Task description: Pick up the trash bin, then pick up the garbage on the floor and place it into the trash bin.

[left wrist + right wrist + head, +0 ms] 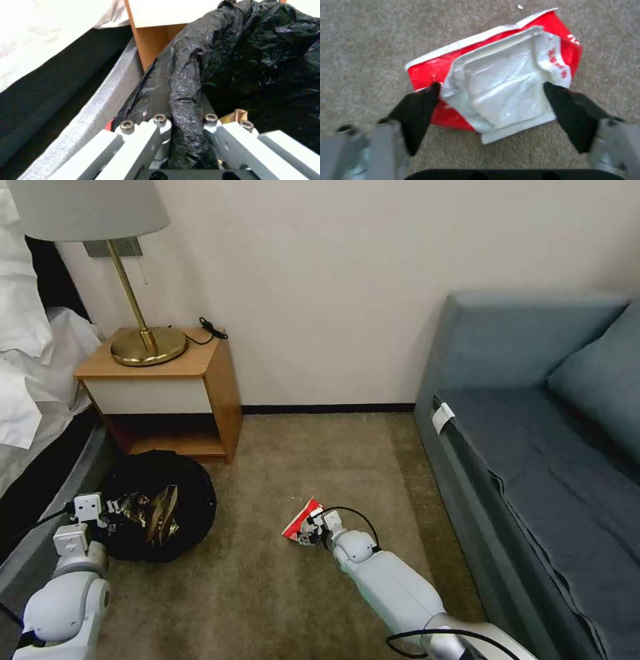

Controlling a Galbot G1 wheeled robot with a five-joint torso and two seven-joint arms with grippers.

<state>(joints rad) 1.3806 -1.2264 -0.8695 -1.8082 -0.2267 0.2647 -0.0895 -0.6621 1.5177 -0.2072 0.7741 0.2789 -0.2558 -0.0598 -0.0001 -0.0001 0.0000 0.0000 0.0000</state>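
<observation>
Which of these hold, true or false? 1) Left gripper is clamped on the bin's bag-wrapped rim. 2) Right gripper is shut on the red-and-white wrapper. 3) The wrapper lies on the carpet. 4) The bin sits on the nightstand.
1) True: the left gripper is shut on the black-bagged rim of the trash bin.
2) False: the right gripper is open, its fingertips either side of the red-and-white wrapper.
3) True: it lies flat on the carpet.
4) False: the bin is down by the carpet, in front of the nightstand.
</observation>
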